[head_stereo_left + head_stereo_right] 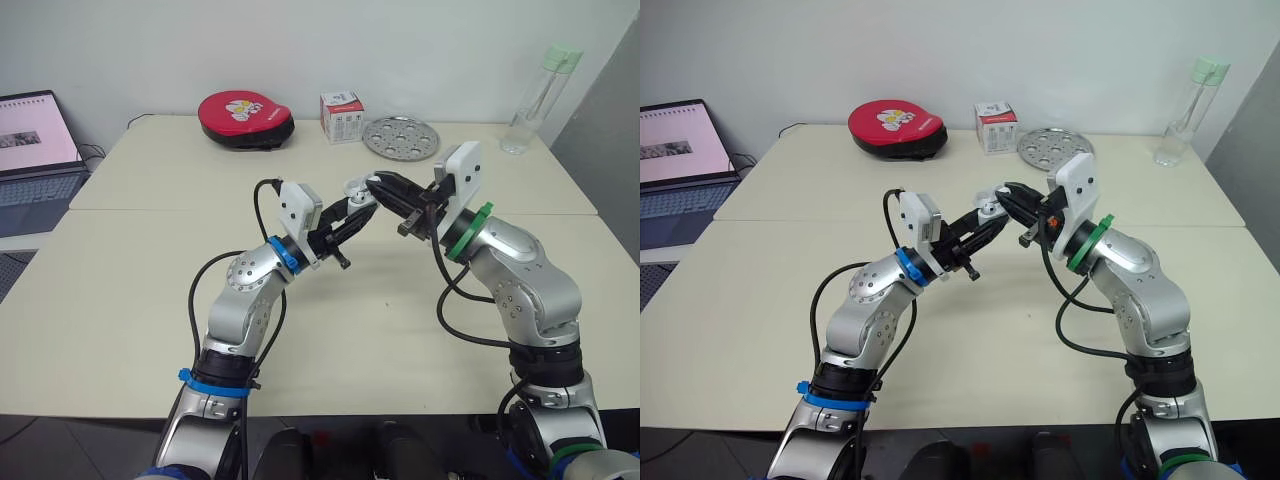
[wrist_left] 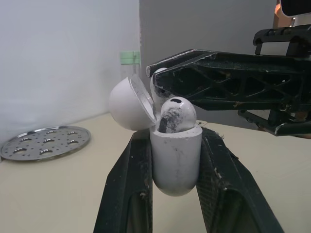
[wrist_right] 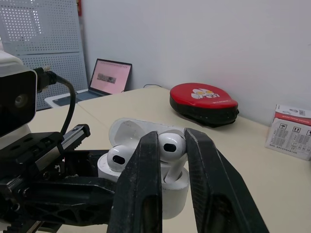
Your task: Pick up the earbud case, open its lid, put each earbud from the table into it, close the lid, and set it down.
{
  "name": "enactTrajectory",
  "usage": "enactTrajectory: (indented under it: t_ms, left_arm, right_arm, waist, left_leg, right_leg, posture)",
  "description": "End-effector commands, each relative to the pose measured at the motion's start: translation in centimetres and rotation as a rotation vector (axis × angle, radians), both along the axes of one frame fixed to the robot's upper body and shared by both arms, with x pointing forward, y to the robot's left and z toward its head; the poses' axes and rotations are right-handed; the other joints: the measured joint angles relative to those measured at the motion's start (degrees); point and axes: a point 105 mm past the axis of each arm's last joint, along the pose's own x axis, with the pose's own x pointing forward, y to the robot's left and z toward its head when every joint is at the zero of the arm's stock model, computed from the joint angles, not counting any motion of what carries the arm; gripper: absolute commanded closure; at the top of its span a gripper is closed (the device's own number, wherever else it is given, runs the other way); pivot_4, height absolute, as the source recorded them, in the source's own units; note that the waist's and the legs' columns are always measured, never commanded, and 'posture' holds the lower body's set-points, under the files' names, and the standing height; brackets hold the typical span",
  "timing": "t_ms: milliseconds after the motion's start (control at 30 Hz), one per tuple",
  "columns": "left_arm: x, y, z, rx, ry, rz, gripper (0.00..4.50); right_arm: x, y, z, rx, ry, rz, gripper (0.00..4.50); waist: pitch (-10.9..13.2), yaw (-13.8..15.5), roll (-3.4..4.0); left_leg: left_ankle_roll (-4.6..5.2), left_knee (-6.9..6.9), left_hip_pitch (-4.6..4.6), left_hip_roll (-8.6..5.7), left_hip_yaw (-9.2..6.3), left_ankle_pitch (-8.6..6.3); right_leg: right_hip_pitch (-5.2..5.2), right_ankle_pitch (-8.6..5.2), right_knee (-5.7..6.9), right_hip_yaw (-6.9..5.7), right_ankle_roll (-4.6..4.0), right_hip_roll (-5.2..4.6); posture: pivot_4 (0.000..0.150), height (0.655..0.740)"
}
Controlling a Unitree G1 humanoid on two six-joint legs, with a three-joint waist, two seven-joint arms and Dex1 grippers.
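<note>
Rounded white plastic earbud case [image 2: 176, 162], lid open | clamped in left gripper [image 1: 355, 212] above cream table [image 1: 150, 260] | right gripper [image 1: 385, 188] pinches white earbud [image 3: 170, 145] at its mouth | other earbud [image 3: 118, 158] seated inside

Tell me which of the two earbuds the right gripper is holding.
The earbud pinched between the right gripper's fingers. The other earbud sits free in the open case, which the left gripper holds.
</note>
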Motion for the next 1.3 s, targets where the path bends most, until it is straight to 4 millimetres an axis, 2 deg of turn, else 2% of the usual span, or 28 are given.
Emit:
enactTrajectory:
  t_ms: [33,67,267,400,633,767,833,900,967,1033,1133,1200,1300]
  left_arm:
    - [-1.0,-0.3,1.7,-0.028,-0.066,-0.028,3.73]
    - [-1.0,-0.3,1.7,-0.028,-0.066,-0.03,3.73]
    - [-1.0,-0.5,1.6,-0.025,-0.057,-0.039,3.73]
    - [-1.1,-0.6,1.4,-0.024,-0.053,-0.043,3.73]
    - [-1.3,-0.2,0.4,-0.005,-0.024,-0.051,3.73]
    - [-2.2,-0.8,0.1,0.019,-0.005,-0.125,3.73]
    - [-3.3,-1.3,-0.1,0.043,0.028,-0.22,3.73]
    - [-4.4,-1.9,0.1,0.047,0.082,-0.32,3.73]
    - [-5.3,-2.3,0.2,0.076,0.096,-0.386,3.73]
    - [-6.0,-2.7,-0.1,0.135,0.1,-0.442,3.73]
    - [-5.8,-2.6,-0.7,0.176,0.109,-0.435,3.73]
    - [-5.7,-2.4,-1.1,0.19,0.119,-0.422,3.73]
    - [-5.4,-2.2,-1.8,0.218,0.126,-0.393,3.73]
  right_arm:
    - [-0.4,-0.2,0.3,-0.001,-0.023,0.004,4.14]
    - [-0.5,-0.2,0.3,-0.001,-0.019,0.009,4.14]
    - [-0.7,0.1,0.5,0.064,0.048,0.024,2.18]
    - [-0.7,-0.6,0.6,0.079,0.066,0.009,2.18]
    - [-0.9,-4.9,3.6,0.271,0.156,0.004,2.18]
    - [-0.1,-5.8,3.4,0.255,0.192,-0.036,2.18]
    - [0.7,-5.7,1.9,0.182,0.263,-0.053,2.55]
    - [1.0,-5.0,-0.6,0.053,0.355,-0.039,2.99]
    - [1.1,-4.5,-1.8,0.019,0.408,-0.008,3.74]
    - [1.1,-3.6,-2.1,0.033,0.443,0.057,4.45]
    - [-0.2,-2.2,-1.0,0.077,0.478,0.202,4.48]
    - [-2.4,-1.4,0.0,0.084,0.519,0.368,4.48]
    - [-4.7,-1.0,0.2,0.046,0.564,0.487,4.48]
  waist:
    - [0.0,0.0,0.0]
    - [0.0,0.0,0.0]
    - [0.0,0.0,0.0]
    - [0.0,0.0,0.0]
    - [0.0,0.0,0.01]
    - [0.0,0.0,0.01]
    - [0.0,-0.1,0.01]
    - [0.0,-0.1,0.02]
    - [0.0,-0.1,0.02]
    - [0.0,-0.1,0.02]
    - [0.0,-0.2,0.05]
    - [0.0,-0.1,0.05]
    - [0.0,0.0,0.05]
  left_leg:
    - [0.0,0.0,0.0,0.0,0.0,0.0]
    - [0.0,0.0,0.0,0.0,0.0,0.0]
    - [0.0,0.0,0.0,0.01,0.0,0.0]
    - [0.0,0.0,0.0,0.01,0.0,0.0]
    - [0.0,-0.01,-0.02,0.0,0.0,0.0]
    - [0.01,-0.02,0.0,0.02,-0.01,0.0]
    - [0.01,-0.03,0.0,0.02,0.0,0.0]
    - [0.01,-0.03,0.0,0.01,0.03,0.0]
    - [0.01,-0.03,-0.01,0.01,0.04,-0.01]
    - [0.01,-0.04,-0.01,0.02,0.03,-0.01]
    - [0.01,-0.05,-0.01,0.01,0.02,-0.01]
    - [0.01,-0.05,-0.02,0.02,0.03,-0.01]
    - [0.02,-0.07,-0.04,0.02,-0.02,-0.01]
  right_leg:
    - [0.0,0.0,0.0,0.0,0.0,0.0]
    - [0.0,0.0,0.0,0.0,0.0,0.0]
    - [0.0,0.0,0.01,0.01,0.0,0.0]
    - [0.0,0.0,0.0,0.01,0.0,0.0]
    - [0.0,0.0,-0.02,0.02,-0.01,-0.01]
    - [0.0,-0.01,-0.02,0.0,-0.01,0.01]
    - [-0.01,-0.01,-0.02,0.02,-0.01,0.02]
    - [-0.01,-0.01,-0.02,0.05,-0.01,0.02]
    - [-0.02,-0.02,-0.03,0.05,-0.01,0.02]
    - [-0.03,-0.04,-0.04,0.06,0.02,0.04]
    - [-0.04,-0.12,-0.03,0.06,0.16,0.06]
    - [-0.04,-0.15,-0.04,0.07,0.21,0.06]
    - [-0.04,-0.02,-0.07,0.04,-0.01,0.04]
  posture:
    - [0.15,0.74]
    - [0.15,0.74]
    - [0.15,0.74]
    - [0.15,0.74]
    - [0.15,0.74]
    - [0.15,0.74]
    - [0.15,0.74]
    - [0.15,0.74]
    - [0.15,0.74]
    - [0.15,0.74]
    - [0.15,0.74]
    - [0.15,0.74]
    - [0.15,0.74]
